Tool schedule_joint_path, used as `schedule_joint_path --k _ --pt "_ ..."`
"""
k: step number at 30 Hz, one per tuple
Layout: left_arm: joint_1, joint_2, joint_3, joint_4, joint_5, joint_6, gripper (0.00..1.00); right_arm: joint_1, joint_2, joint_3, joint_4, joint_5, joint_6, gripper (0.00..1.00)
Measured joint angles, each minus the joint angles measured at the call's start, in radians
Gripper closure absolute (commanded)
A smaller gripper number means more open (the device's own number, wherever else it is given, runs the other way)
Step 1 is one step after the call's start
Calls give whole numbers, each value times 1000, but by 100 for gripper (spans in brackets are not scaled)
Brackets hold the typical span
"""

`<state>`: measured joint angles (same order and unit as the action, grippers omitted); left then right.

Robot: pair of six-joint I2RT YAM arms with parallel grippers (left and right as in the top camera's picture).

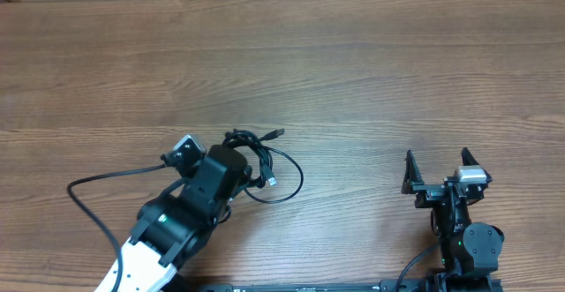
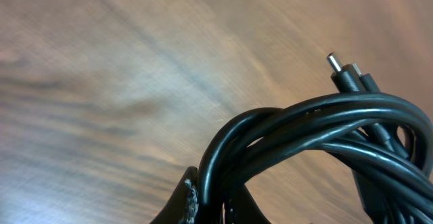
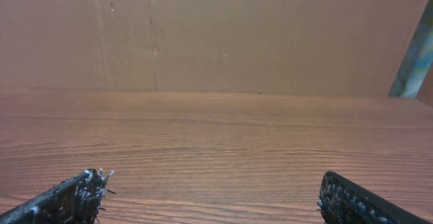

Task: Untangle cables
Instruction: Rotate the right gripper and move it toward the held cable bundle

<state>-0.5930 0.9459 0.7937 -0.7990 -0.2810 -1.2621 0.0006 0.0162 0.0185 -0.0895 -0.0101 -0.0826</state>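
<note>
Left gripper (image 1: 237,156) is clenched on the tangled cables (image 2: 304,122), apparently to draw one free, while right gripper (image 1: 437,165) is spread wide.

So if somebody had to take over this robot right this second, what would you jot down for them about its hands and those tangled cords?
Left gripper: shut on the cables.
Right gripper: open, holding nothing, over the table on the right, well apart from the cables.
Cables: one looped clump held up above the table, left of centre, with a silver-tipped plug sticking out.
Done: the clump is gripped; no cord is separated yet.
Left: pull each cord free and lay them apart.
</note>
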Motion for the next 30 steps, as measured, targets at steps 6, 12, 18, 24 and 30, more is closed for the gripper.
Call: schedule_joint_path --k 6,12,18,24,30 --pt "0 -56 0 85 44 140 96 0 0 0 1 -14 19 0" --pt "0 -58 0 -33 68 -47 96 -1 0 0 27 -286 431 0" --pt "0 -58 0 -62 79 -227 95 -1 0 0 13 -756 995 0" --pt "0 -58 0 -59 117 -283 96 -1 0 0 53 -990 1154 1" --pt "0 -58 0 -57 146 -307 95 -1 1 4 111 -1151 1190 1"
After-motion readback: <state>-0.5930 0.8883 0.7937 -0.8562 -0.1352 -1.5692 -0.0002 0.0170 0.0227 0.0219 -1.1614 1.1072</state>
